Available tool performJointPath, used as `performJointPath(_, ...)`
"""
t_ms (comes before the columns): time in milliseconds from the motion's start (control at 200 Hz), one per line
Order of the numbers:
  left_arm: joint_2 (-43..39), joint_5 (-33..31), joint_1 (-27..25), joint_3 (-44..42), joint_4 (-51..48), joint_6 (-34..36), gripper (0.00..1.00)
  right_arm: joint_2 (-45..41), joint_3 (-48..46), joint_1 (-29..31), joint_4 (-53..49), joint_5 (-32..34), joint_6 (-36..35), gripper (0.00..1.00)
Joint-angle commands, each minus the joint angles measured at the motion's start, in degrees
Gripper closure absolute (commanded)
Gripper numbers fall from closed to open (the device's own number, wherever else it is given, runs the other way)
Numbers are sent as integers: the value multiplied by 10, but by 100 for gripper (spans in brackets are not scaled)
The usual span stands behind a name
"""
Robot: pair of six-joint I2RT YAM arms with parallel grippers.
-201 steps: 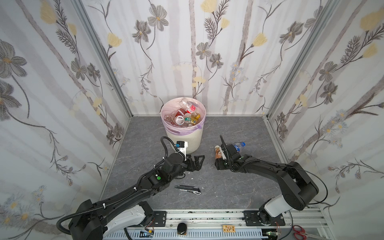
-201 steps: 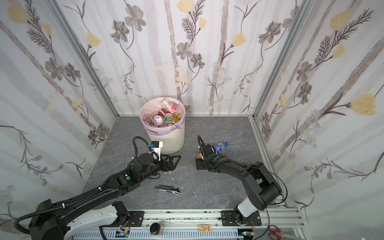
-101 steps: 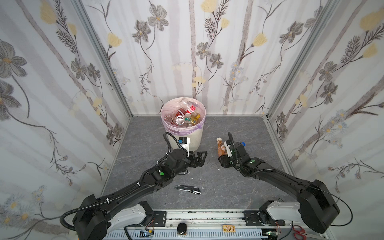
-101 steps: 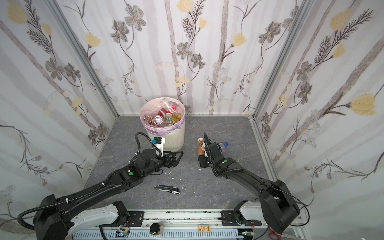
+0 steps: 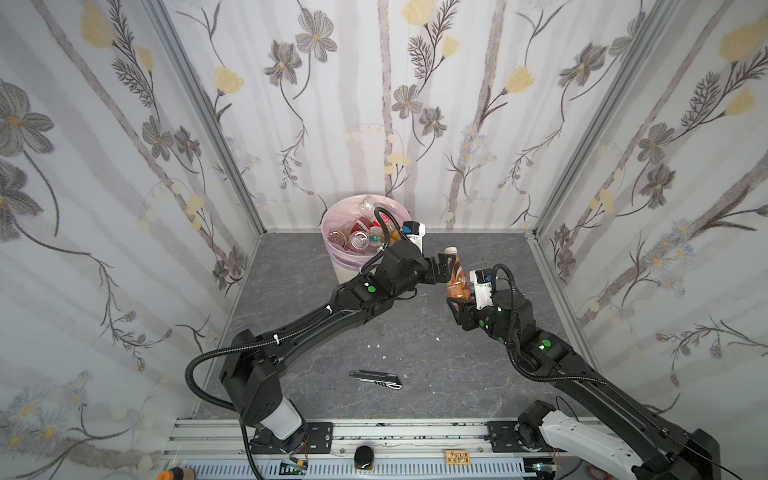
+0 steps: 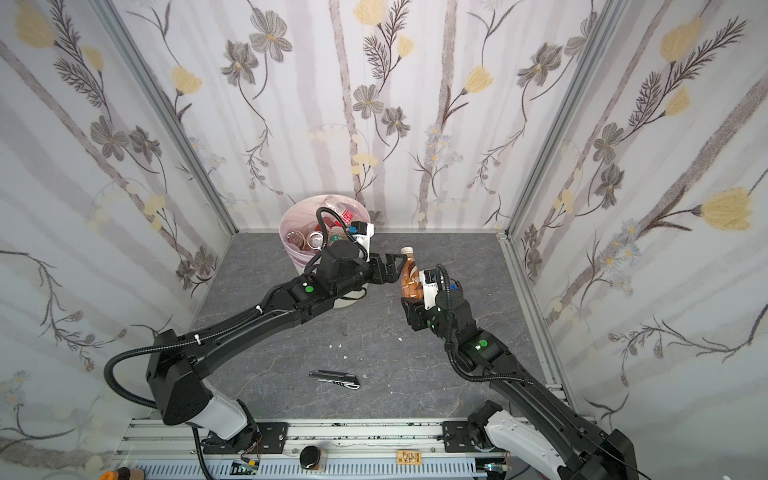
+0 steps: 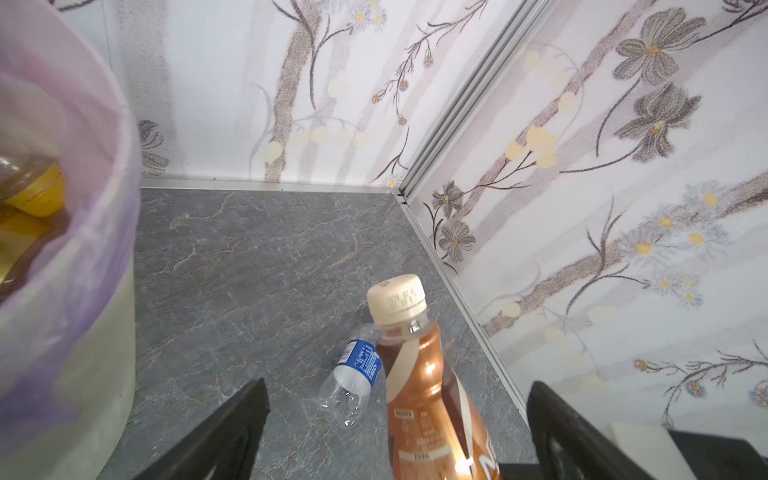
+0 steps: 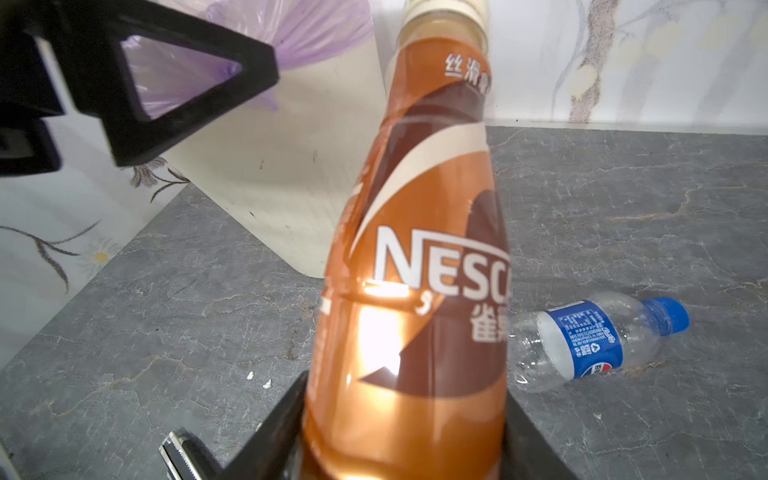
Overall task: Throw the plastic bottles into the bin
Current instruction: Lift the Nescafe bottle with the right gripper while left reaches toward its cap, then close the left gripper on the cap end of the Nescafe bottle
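In both top views the right gripper (image 5: pixel 457 302) clamps the brown bottle (image 5: pixel 456 275) upright by its base, near the bin (image 5: pixel 341 271). The left gripper (image 5: pixel 444 268), spread wide and empty, sits beside its neck. The left wrist view adds a clear blue-labelled bottle (image 7: pixel 353 374) lying on the floor. The right wrist view confirms the grip.

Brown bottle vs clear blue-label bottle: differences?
Pose: the brown bottle is near upright, clamped in the right pincer; the clear bottle lies on its side on the grey surface, untouched.
Look: the brown bottle is orange-brown with a cream cap; the clear bottle is see-through with a blue label and cap.
Both are capped and outside the bin.
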Motion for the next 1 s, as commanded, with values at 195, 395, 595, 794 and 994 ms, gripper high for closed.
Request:
performJointPath(195,74,32,-5,99,-21,-4,1,-50,-12,1,43,4,-24,48)
performJointPath(395,85,45,-6,123,-23,-7,12,-52,-17,1,55,14,-28,48)
performJointPath(595,97,73,-5,141,-35,-18,24,-50,-28,1,82,27,-27,48)
performJointPath(794,111,85,-2,168,-63,-22,28,-49,-35,1,103,37,-32,48)
performJointPath(994,134,119,8,194,-73,-33,37,-43,-39,2,121,43,-36,48)
